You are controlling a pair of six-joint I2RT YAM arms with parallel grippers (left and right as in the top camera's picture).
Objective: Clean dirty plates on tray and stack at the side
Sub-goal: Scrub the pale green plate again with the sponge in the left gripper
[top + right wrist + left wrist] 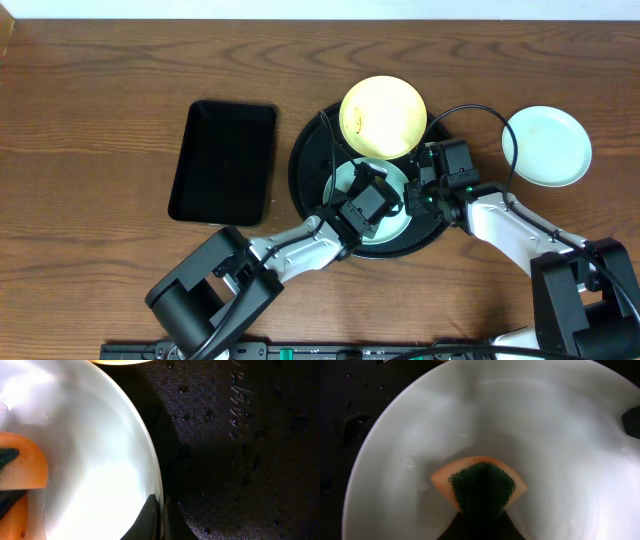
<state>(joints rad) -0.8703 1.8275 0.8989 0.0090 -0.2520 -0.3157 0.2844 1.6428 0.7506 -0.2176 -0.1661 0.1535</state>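
A pale mint-green plate [345, 182] lies in the round black tray [303, 165]. My left gripper [372, 195] is shut on an orange sponge with a dark green scrub face [480, 485] and presses it on the plate's inside [545, 425]. My right gripper [415, 192] is shut on that plate's right rim [150, 465], one finger inside and one outside. A pale yellow plate [382, 116] with a small brown smear rests on the tray's far rim. A second mint-green plate [546, 146] lies on the table to the right of the tray.
A smaller rectangular black tray [224, 161] lies on the wooden table to the left of the round one. The round tray's floor [240, 435] carries water droplets. A black cable loops between the tray and the right-hand plate.
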